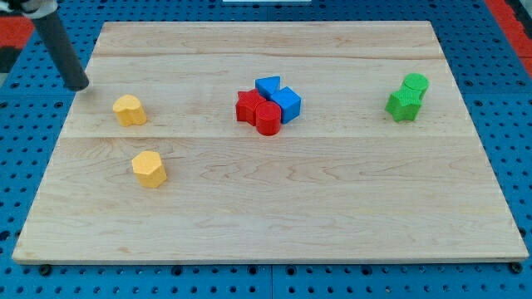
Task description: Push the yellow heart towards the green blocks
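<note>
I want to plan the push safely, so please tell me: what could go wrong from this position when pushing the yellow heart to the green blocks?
1. Two yellow blocks look alike: the upper one, nearest my tip, seems heart-shaped; the lower one is hard to tell. I might push the wrong one.
2. The cluster of red blocks and blue blocks lies directly between the upper yellow block and the green blocks; a straight push would likely scatter it.
3. My tip is above-left of the block, so it may slip sideways.

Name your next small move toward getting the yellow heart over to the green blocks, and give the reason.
Probably slide my tip down to the left side of the upper yellow block, which looks like the heart. The tip sits up-left of it, not touching, and the green blocks lie far right.
</note>
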